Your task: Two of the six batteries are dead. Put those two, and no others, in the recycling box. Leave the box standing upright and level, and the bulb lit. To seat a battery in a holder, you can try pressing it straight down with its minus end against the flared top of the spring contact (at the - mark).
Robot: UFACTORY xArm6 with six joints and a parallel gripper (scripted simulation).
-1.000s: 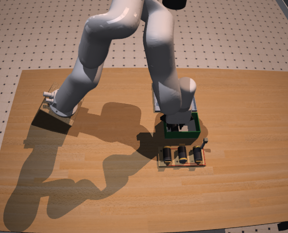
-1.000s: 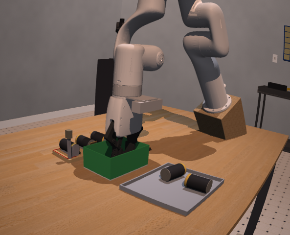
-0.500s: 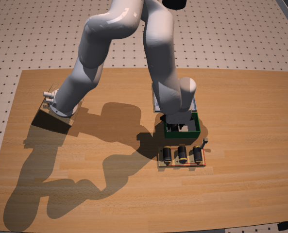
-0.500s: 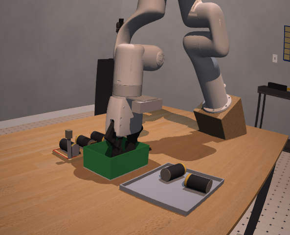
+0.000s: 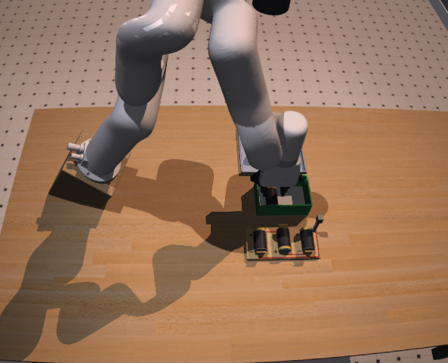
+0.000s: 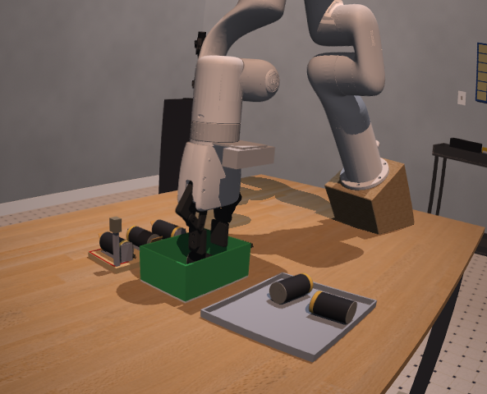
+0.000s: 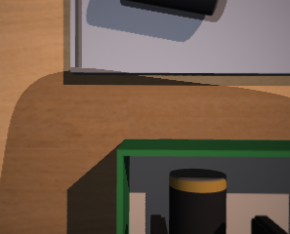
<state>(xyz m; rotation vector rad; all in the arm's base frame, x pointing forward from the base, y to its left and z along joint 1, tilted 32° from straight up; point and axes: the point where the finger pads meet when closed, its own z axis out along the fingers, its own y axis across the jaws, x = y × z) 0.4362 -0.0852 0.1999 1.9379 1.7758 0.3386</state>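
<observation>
My gripper [image 5: 274,192] [image 6: 209,247] [image 7: 212,225] is open, its fingers reaching down into the green box [image 5: 282,209] [image 6: 163,271] [image 7: 208,147]. One black battery [image 5: 271,196] [image 7: 198,210] with a gold band is in the box, between the spread fingers and not gripped. The box stands upright and level. Three batteries [image 5: 260,240] [image 5: 283,238] [image 5: 307,239] sit side by side in the holder board [image 5: 248,252]. Two more batteries [image 6: 291,289] [image 6: 333,307] lie in the grey tray [image 6: 251,326] [image 7: 242,49]. I cannot tell whether the bulb is lit.
A thin post topped by a small block [image 5: 319,218] [image 6: 115,224] rises at the board's right end in the top view. The board lies close to the box on one side, the tray on the other. The arm's wooden base block [image 5: 81,187] [image 6: 362,212] stands farther off.
</observation>
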